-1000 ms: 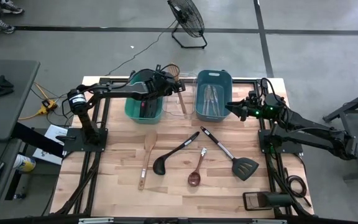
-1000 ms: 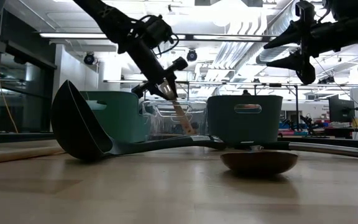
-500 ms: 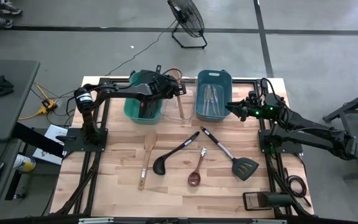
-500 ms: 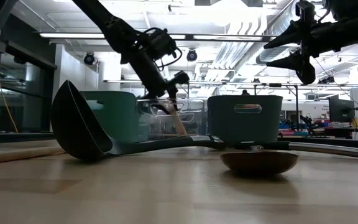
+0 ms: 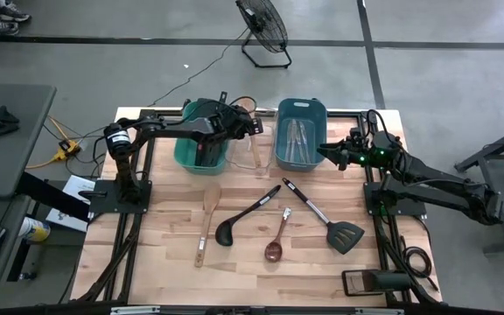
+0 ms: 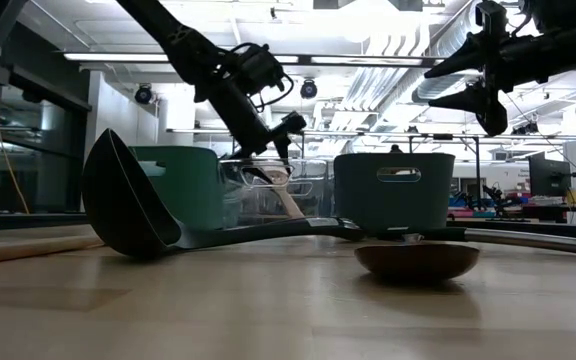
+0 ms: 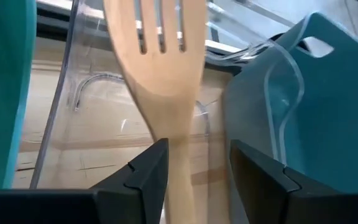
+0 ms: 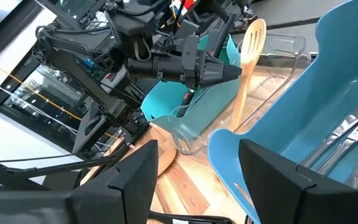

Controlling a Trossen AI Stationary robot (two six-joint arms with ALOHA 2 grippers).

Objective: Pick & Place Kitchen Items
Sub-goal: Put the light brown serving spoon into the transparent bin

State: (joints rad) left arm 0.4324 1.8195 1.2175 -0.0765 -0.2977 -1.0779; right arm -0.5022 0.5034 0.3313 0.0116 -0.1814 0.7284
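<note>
Kitchen items lie in two groups: those already binned, and four loose on the wooden table, namely a wooden spatula, a black ladle, a wooden spoon and a black slotted turner. Silver cutlery rests in the blue bin, and dark utensils show in the green bin. The item in hand is a slotted wooden spatula, which stands steeply tilted in the clear bin between the two coloured bins, head up and handle down inside the bin. The left gripper hangs just above this bin; in its wrist view the spatula's neck runs between the two dark fingers with a gap showing on the right side only, so the jaws appear parted and the spatula no longer clamped, though contact on one side cannot be ruled out. The spatula's long axis points up toward the gripper, so a clean withdrawal probably calls for a lift along that axis rather than a sideways swing. The right gripper hovers beside the blue bin with jaws apart and nothing between them, and is the nearer arm to the slotted turner.
</note>
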